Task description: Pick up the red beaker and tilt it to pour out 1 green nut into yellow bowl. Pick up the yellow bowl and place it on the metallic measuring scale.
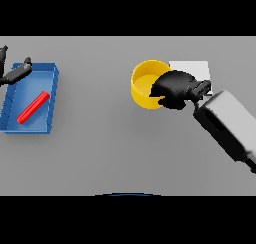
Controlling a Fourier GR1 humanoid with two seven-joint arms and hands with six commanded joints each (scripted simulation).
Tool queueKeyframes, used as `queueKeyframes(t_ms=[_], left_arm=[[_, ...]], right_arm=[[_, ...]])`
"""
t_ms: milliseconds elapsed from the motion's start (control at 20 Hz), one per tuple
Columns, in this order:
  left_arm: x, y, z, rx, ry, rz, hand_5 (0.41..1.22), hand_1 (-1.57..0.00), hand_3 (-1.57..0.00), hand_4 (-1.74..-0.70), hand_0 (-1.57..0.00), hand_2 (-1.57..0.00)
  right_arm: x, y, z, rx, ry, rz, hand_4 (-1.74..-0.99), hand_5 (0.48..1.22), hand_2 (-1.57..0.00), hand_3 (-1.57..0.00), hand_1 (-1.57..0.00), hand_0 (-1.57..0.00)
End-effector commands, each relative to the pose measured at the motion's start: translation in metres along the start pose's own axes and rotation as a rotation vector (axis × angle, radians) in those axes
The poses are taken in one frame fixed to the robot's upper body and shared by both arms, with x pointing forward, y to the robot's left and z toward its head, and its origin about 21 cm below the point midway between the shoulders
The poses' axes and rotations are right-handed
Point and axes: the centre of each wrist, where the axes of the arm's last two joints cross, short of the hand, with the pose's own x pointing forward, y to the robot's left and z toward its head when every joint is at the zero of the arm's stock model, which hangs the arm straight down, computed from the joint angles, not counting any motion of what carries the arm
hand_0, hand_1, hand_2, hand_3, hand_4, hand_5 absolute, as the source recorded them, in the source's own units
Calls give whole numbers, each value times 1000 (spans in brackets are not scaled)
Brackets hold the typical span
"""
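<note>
Currently, the head view shows one grey table (110, 148) carrying one yellow bowl (142, 83), one pale square plate that reads as the measuring scale (195, 68), one blue tray (50, 100) and one red object (33, 107). The yellow bowl sits at the upper middle right of the table, upright, with its open mouth facing up; no contents can be made out inside it. Its right side is covered by the right hand (175, 89), whose dark fingers are curled over and around the bowl's rim, so the hand is closed on the bowl. The right arm (227, 123) enters from the right edge and slopes up toward the bowl. The measuring scale lies just beside the bowl on its right, partly hidden behind the hand; whether bowl and scale touch cannot be told. The blue tray lies at the far left of the table, well apart from the bowl. Inside it rests the single red object, long and narrow, lying flat and set diagonally. The left hand (15, 73) shows at the upper left edge, above the tray's far corner, with its fingers extended and holding nothing. One green nut is named in the task; its position cannot be told.
</note>
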Motion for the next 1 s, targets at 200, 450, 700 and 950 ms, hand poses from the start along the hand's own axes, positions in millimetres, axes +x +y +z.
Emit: queueKeyframes(t_ms=[200,450,700,950], left_arm=[[0,-1,4,1,1,3,737,1,1,-802,1,1],[6,0,8,6,30,6,750,1,1,-818,1,1],[6,6,10,15,38,-1,774,1,1,-829,1,1],[0,4,11,12,49,1,756,1,1,-818,1,1]], right_arm=[[-30,-17,15,-55,88,9,-1719,1221,-1569,-1274,-1570,-1570],[-68,-17,16,-86,205,-63,-1720,1221,-1570,-1211,-1571,-1571],[-102,-2,16,-100,284,-103,-1720,1221,-1571,-1168,-1571,-1571],[-124,19,7,-79,358,-142,-1723,1221,-1571,-1308,-1571,-1571]])
